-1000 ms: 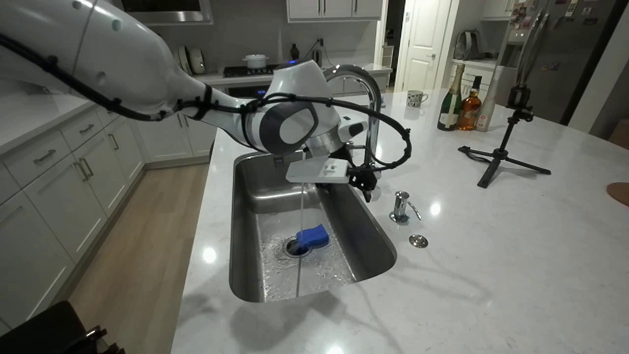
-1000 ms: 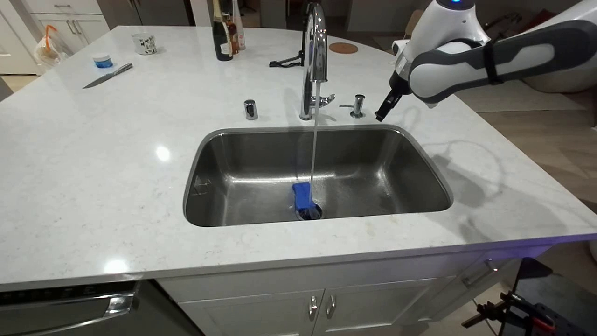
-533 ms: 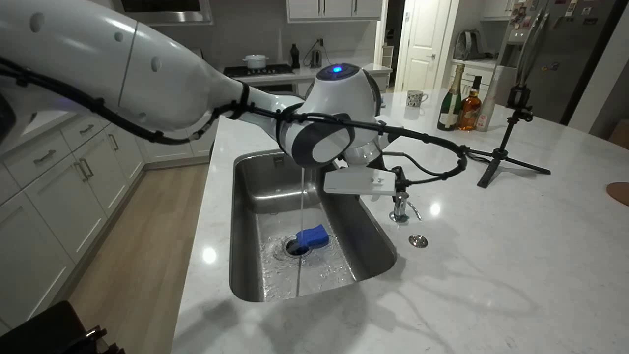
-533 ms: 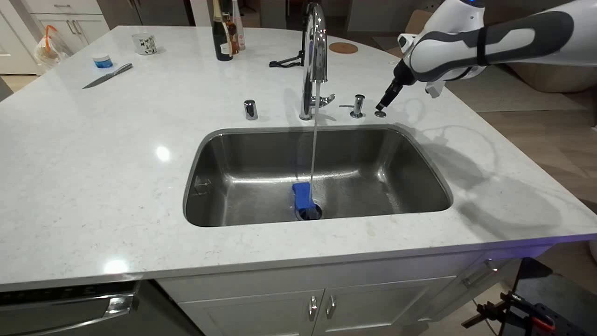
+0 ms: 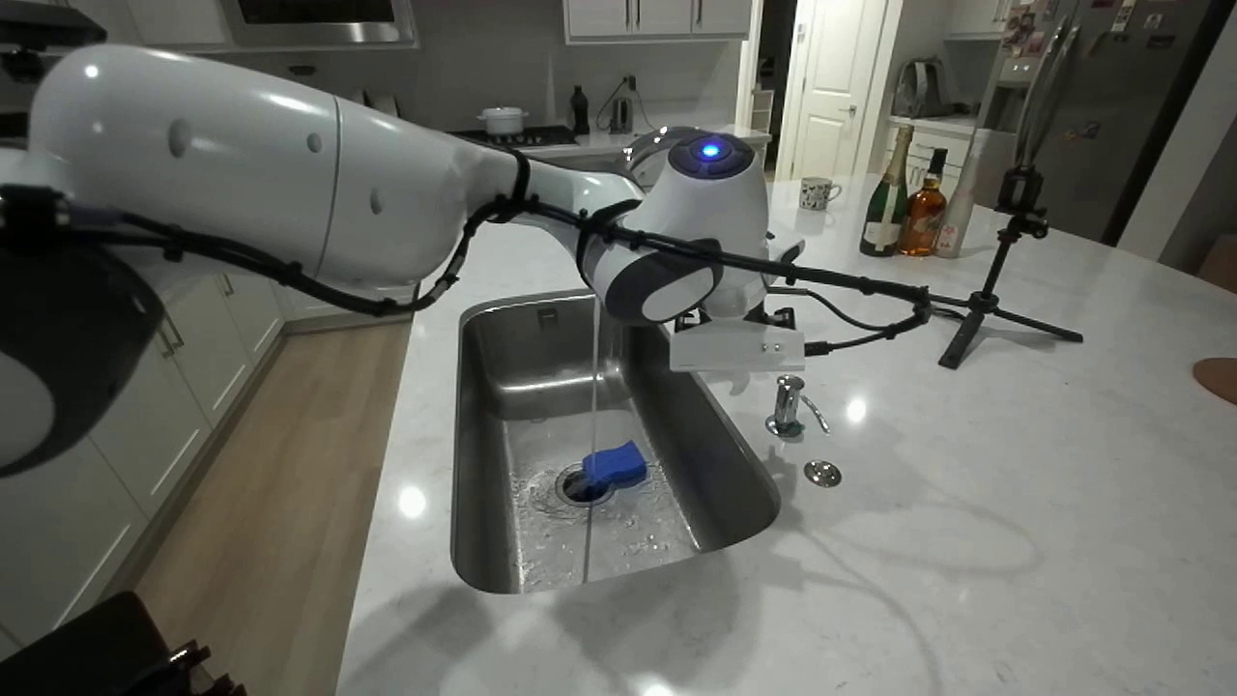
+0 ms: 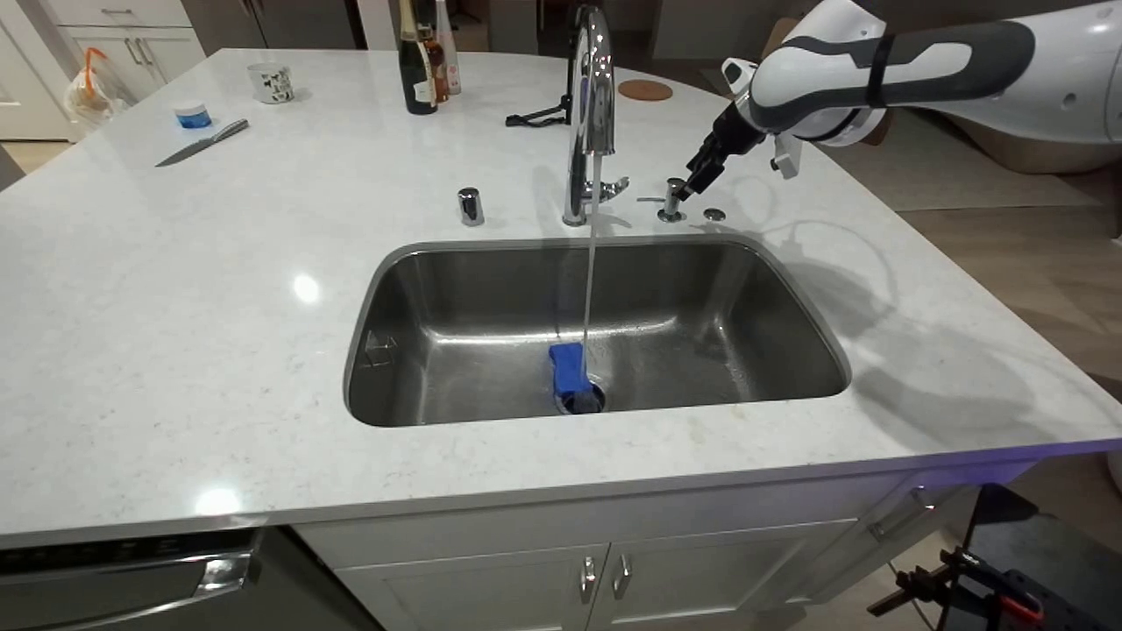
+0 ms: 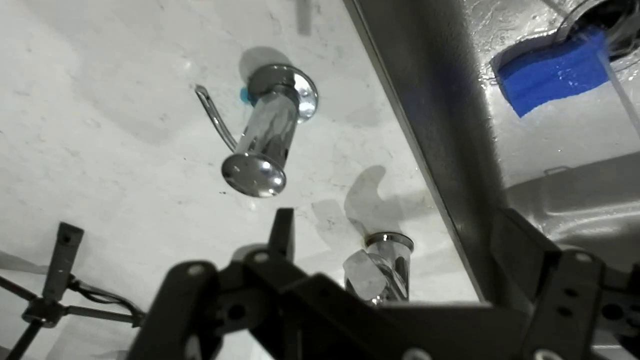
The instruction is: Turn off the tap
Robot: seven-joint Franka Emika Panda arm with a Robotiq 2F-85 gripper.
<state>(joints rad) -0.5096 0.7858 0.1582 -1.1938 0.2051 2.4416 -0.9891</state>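
Note:
The tap (image 6: pixel 600 96) is a tall chrome gooseneck at the sink's back edge, with a small side handle (image 6: pixel 611 188). Water runs from its spout. In an exterior view my arm hides most of the tap and only the top of its arch (image 5: pixel 667 143) shows. In the wrist view its lower base (image 7: pixel 397 250) and handle (image 7: pixel 367 275) show between my fingers, beyond them and partly hidden by the gripper body. My gripper (image 7: pixel 400 232) is open and empty. In an exterior view the gripper (image 6: pixel 688 182) overlaps the soap dispenser, to the right of the tap handle.
The chrome soap dispenser (image 7: pixel 262 145) stands close by the left finger in the wrist view. A round metal cap (image 6: pixel 714 214) sits beside it. The sink (image 6: pixel 815 307) holds a blue sponge (image 6: pixel 570 368) by the drain. A black tripod (image 5: pixel 984 302) and bottles (image 5: pixel 887 208) stand behind.
My gripper has moved from above the round cap to beside the soap dispenser, closer to the tap handle. Its two fingers now show apart. Water runs throughout.

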